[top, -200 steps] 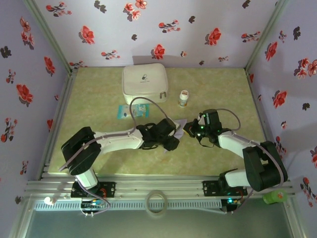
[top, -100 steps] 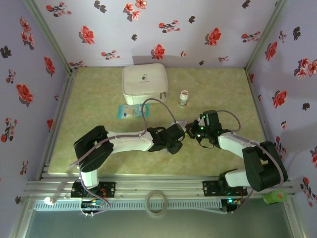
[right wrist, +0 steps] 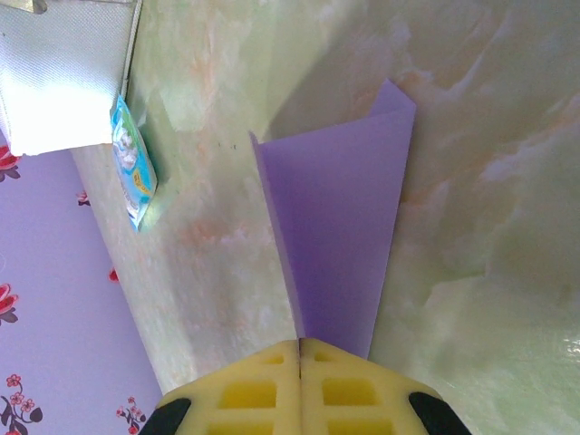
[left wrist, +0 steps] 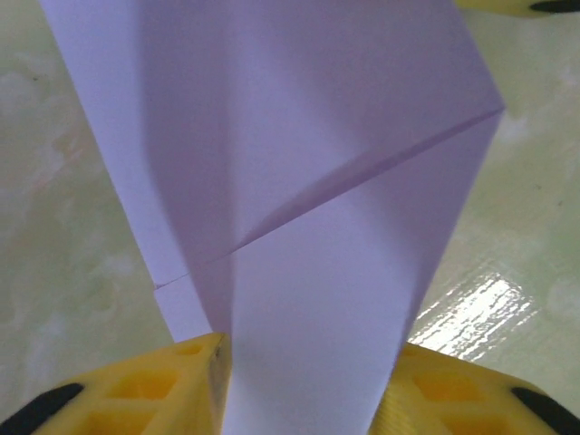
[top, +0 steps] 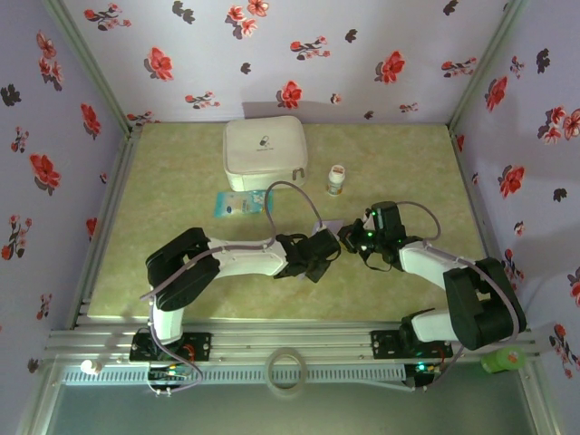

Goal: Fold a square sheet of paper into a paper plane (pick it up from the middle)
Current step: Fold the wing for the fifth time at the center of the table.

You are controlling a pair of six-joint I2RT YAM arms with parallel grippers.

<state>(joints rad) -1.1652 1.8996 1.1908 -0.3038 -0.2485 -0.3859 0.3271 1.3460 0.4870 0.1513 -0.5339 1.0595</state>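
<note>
You have a lavender sheet [left wrist: 308, 181] of thin, matt paper, smooth apart from its sharp creases. Your table [left wrist: 507, 299] has a marbled green top, smooth and glossy enough to throw glare. The fingers [right wrist: 245, 399] of the right gripper [right wrist: 299, 344] are matt yellow plastic. The white case [right wrist: 54, 72] is woven cloth, and the teal packet [right wrist: 134, 168] is shiny.

White zip case [top: 265, 145] at bench [top: 181, 172] back; small bottle [top: 336, 180] right of it, teal-and-white packet [top: 243, 205] just in front.

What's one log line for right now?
lavender paper: creased, partly folded | right jaws: shut on paper | left jaws: paper between them
</note>
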